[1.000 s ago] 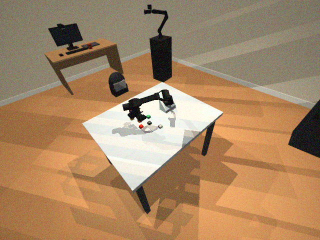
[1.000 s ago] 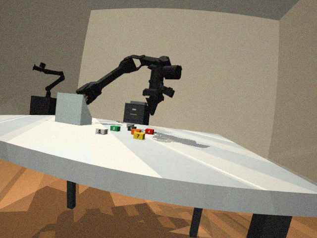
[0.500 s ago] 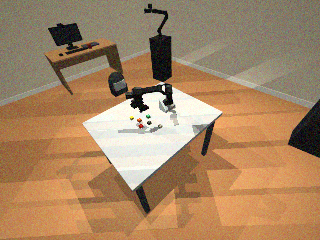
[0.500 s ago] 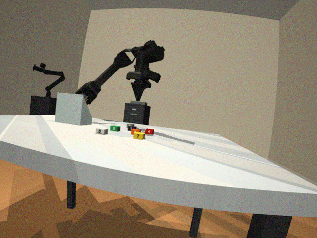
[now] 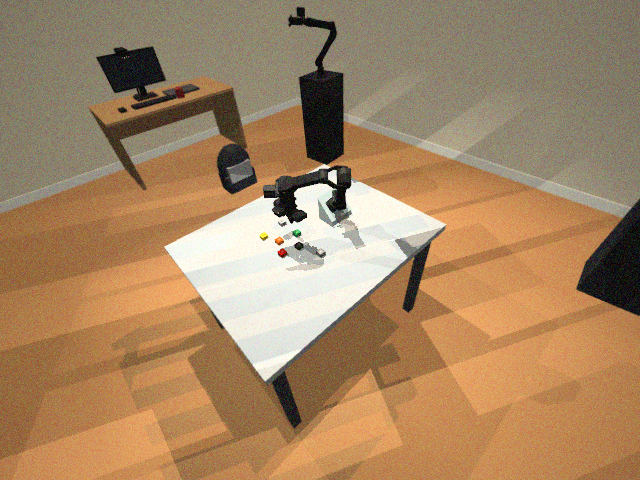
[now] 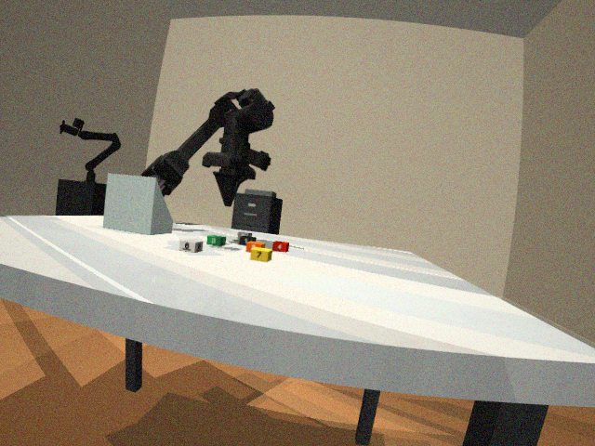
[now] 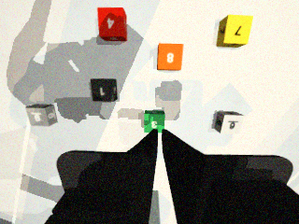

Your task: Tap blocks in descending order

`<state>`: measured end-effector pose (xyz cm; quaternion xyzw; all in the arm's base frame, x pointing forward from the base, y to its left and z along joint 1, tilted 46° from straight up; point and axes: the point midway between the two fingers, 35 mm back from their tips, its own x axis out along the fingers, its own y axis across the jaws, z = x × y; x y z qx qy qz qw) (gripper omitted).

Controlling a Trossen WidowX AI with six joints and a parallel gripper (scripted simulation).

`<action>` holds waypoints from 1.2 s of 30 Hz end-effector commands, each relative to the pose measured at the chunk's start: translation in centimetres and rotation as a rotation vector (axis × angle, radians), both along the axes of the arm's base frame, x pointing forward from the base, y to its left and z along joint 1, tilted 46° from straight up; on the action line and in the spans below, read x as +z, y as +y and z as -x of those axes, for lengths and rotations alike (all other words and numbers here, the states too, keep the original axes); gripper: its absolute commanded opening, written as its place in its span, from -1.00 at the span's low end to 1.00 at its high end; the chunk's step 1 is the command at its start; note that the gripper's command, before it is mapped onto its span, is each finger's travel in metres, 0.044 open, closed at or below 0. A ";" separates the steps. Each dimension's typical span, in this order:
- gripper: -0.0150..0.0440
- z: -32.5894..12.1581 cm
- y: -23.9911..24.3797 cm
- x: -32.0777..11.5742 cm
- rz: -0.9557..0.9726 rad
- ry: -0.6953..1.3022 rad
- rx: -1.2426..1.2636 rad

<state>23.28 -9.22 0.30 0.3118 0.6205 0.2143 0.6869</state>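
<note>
Your gripper has its fingers pressed almost together with nothing between them, only a thin sliver of table showing in the gap, and in the exterior view it hangs well above the table, tips pointing down. In the wrist view the green block, marked 3, sits just past the fingertips, below them and not touched. Farther ahead and a little right of the gripper is the orange block, marked 8, and beyond that to the right the yellow block, marked 7. Ahead and to the left you have the red block, marked 4, with the black block, marked 1, nearer and on the same side. A grey block lies far out to the left, level with the green one; its digit is too blurred to read. To the right, about level with the fingertips, a white block has a digit you cannot make out with certainty. All seven blocks rest apart from one another on the table.
</note>
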 end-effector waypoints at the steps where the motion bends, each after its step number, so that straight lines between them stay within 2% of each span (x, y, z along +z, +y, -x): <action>1: -0.42 0.2 3.5 -2.8 -0.023 0.013 0.005; 27: -0.42 -0.2 5.6 -4.9 -0.025 0.013 0.005; 32: -0.42 -0.2 5.6 -4.9 -0.025 0.013 0.005; 36: -0.42 0.2 3.6 -2.9 -0.023 0.013 0.005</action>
